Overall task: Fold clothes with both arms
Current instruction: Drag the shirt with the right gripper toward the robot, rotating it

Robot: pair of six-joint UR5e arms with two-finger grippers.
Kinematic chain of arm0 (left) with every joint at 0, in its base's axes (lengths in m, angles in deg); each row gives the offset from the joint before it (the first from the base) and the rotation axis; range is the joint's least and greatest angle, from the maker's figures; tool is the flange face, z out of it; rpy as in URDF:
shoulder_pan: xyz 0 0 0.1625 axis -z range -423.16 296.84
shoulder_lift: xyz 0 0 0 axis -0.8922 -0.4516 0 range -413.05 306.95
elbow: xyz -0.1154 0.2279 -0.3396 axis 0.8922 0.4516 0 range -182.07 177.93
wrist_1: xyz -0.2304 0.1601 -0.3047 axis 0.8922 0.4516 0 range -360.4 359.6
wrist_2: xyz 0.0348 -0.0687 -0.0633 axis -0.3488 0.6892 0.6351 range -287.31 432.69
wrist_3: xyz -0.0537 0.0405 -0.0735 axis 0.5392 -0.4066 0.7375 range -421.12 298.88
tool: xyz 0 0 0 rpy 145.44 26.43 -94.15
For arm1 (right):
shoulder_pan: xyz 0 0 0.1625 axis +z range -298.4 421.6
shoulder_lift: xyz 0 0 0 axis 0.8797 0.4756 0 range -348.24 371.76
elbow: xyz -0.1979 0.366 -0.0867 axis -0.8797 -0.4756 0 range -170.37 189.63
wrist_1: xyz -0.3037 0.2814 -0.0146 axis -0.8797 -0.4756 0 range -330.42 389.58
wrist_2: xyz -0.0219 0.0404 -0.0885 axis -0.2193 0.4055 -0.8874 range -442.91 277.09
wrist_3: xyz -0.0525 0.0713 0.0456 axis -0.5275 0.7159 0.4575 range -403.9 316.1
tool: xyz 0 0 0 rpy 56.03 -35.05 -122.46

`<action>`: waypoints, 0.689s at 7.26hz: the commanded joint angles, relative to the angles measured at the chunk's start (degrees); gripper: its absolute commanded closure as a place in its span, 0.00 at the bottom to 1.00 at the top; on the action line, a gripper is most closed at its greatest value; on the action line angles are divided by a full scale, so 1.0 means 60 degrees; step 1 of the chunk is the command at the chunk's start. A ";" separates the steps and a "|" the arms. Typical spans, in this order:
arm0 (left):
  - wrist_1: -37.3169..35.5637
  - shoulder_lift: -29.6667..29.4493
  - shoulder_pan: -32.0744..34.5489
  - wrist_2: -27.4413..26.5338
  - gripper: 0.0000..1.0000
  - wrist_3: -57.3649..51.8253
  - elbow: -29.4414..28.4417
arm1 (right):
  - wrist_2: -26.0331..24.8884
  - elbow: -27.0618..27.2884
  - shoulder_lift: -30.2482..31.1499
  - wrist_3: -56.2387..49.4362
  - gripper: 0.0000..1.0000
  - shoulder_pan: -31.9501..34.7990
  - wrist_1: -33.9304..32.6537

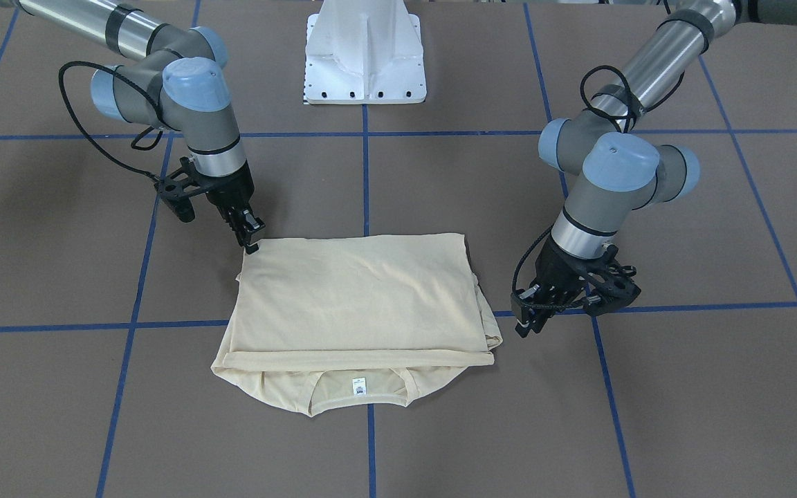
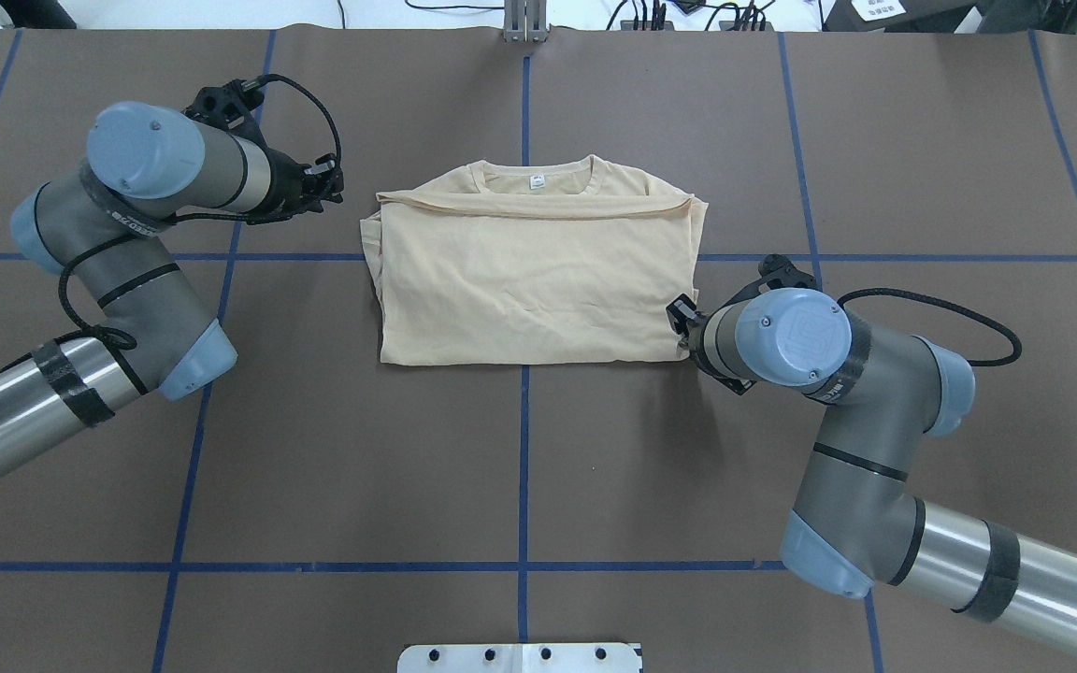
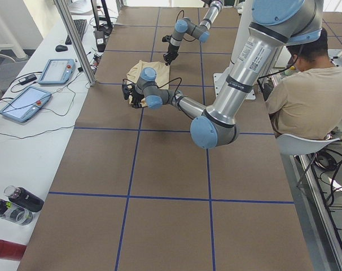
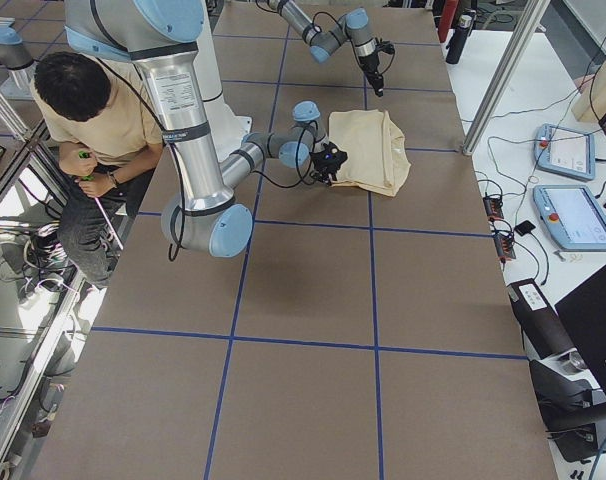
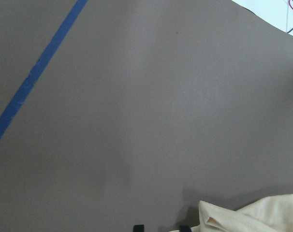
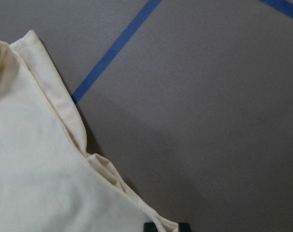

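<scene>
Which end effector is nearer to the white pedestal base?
Right. The right end effector is at the T-shirt edge facing the base; the left end effector is beside its far neck end.

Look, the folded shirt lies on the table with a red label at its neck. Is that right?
No. The label is white, not red, as the front-facing view shows. The folded shirt does lie on the table.
</scene>
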 commanded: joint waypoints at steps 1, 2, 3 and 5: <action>0.0000 0.0000 -0.0015 0.0000 0.64 0.0000 0.0000 | 0.0107 0.0125 0.0013 -0.0050 1.00 0.0066 -0.0058; 0.0000 0.0000 -0.0015 0.0000 0.64 0.0000 0.0000 | 0.0194 0.0199 0.0013 -0.0065 1.00 0.0081 -0.0058; 0.0000 0.0000 -0.0015 0.0014 0.64 0.0000 0.0000 | 0.0340 0.0765 0.0419 -0.0036 1.00 0.0110 -0.0087; 0.0000 -0.0044 -0.0029 0.0043 0.64 0.0015 0.0044 | 0.0357 0.2579 0.1403 -0.0021 1.00 -0.0689 -0.1323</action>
